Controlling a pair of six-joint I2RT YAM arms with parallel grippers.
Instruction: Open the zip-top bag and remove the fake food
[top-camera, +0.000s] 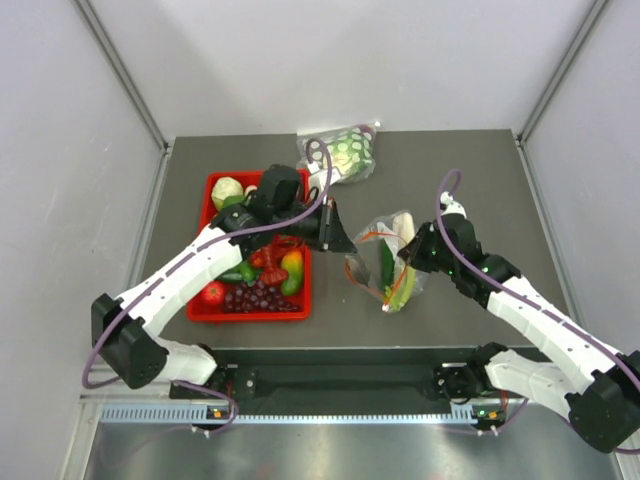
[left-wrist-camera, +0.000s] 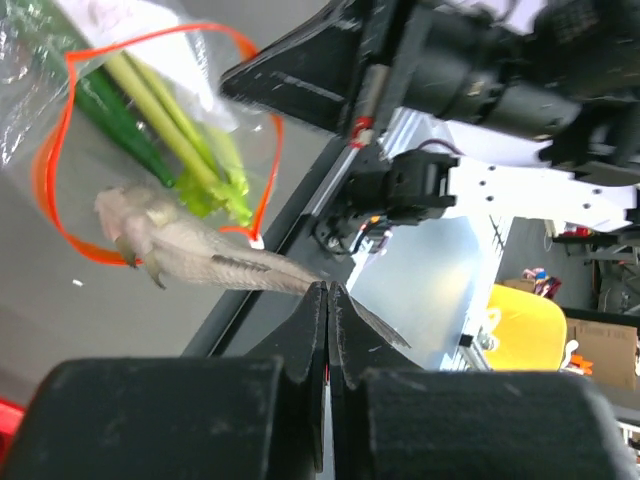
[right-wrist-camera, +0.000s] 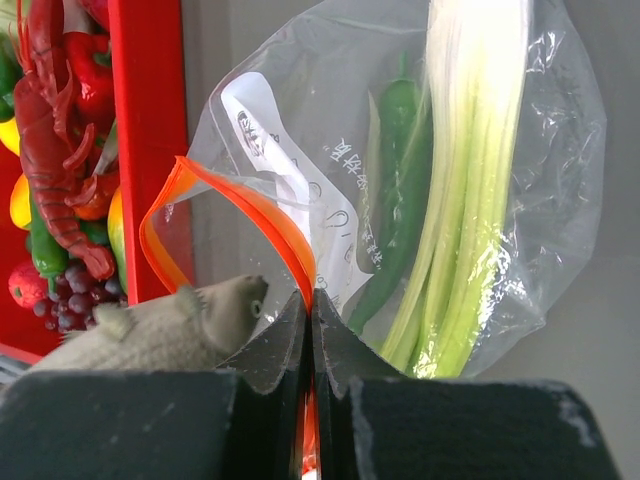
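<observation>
Left gripper (left-wrist-camera: 328, 292) clamps fish (left-wrist-camera: 185, 248), right gripper (right-wrist-camera: 310, 302) bag (right-wrist-camera: 545, 150)

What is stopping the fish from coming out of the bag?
Nothing I can see. The left gripper pinches the fish by its tail, and the right gripper holds the bag by its orange strip, so the mouth gapes open at the fish's head. The celery lies deeper inside, not across the opening.

The left gripper (top-camera: 343, 240) was positioned left of the zip-top bag (top-camera: 360, 268), jaws pressed together on the tail of the grey fish (left-wrist-camera: 180, 245); the right gripper (top-camera: 408, 255) was clamped onto the bag's zip strip (right-wrist-camera: 250, 215).
</observation>
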